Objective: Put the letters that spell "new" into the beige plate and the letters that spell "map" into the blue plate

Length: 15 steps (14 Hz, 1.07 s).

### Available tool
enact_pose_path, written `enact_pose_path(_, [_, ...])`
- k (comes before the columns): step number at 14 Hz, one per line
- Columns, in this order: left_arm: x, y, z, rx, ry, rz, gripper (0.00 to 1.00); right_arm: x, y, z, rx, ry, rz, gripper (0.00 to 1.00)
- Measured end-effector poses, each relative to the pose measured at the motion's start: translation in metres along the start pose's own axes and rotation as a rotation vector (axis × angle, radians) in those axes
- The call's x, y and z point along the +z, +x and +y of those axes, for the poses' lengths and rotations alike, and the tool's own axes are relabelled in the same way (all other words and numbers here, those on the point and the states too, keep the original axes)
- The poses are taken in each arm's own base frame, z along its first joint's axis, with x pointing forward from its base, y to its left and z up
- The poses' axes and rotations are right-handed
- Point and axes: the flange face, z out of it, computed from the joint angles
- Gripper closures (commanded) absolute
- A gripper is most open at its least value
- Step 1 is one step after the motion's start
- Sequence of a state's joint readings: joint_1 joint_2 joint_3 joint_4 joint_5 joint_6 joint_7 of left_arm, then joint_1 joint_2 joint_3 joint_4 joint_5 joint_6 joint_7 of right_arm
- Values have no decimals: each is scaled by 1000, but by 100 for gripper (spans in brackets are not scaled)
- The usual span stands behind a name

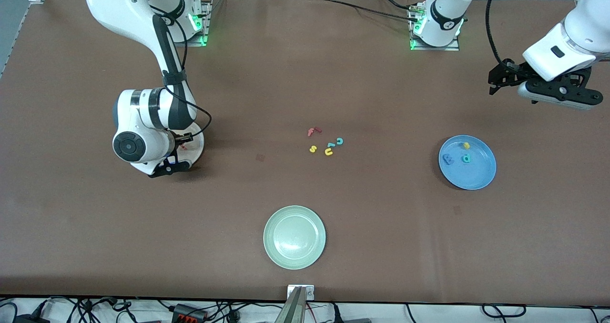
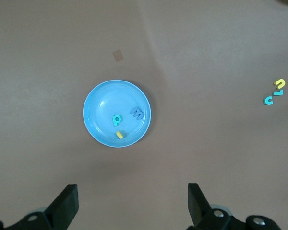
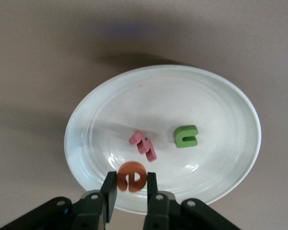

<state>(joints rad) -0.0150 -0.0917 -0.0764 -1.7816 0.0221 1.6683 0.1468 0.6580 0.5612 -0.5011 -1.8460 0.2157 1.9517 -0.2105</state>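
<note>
Overhead first: right gripper (image 1: 177,147) low over beige plate (image 1: 198,144), mostly hidden under the arm, toward the right arm's end of the brown surface (image 1: 95,227). Left gripper (image 1: 495,82) up in the air toward the left arm's end, waiting, over bare surface. Blue plate (image 1: 476,177) on the surface below it, carrying blue m (image 1: 448,159), yellow a (image 1: 466,146) and teal p (image 1: 466,158). Loose cluster mid-surface: dark red f (image 1: 313,131), yellow s (image 1: 312,148), yellow u (image 1: 329,152), teal l (image 1: 330,145), teal c (image 1: 340,141). Pale green plate (image 1: 294,258) nearest the front camera.

Next, left wrist view: left gripper (image 2: 132,203) with fingers (image 2: 67,201) spread wide, nothing between them, hanging well above the blue plate (image 2: 98,103). Teal p (image 2: 116,119), blue m (image 2: 137,113) and yellow a (image 2: 119,135) lying apart inside it.

Lastly, right wrist view: right gripper (image 3: 130,189) with fingers (image 3: 110,191) drawn close on both sides of orange e (image 3: 132,176), touching it, over the rim area of the beige plate (image 3: 221,96). Pinkish-red w (image 3: 143,145) and green n (image 3: 186,136) flat in the plate, apart from each other and from the e.
</note>
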Motion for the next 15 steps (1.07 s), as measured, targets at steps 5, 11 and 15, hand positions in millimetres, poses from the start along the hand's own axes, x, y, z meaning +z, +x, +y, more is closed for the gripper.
enact_pose_path(5, [-2, 5, -1, -63, 0, 36, 0, -1, 3, 1, 7, -7, 26, 0])
enact_pose_path(11, [-6, 9, -1, -61, 1, 51, 0, -58, -2, 17, 30, 7, 121, 0])
enact_pose_path(15, [-8, 13, 1, -55, 1, 55, 0, -131, -16, 51, 76, 20, 213, 0])
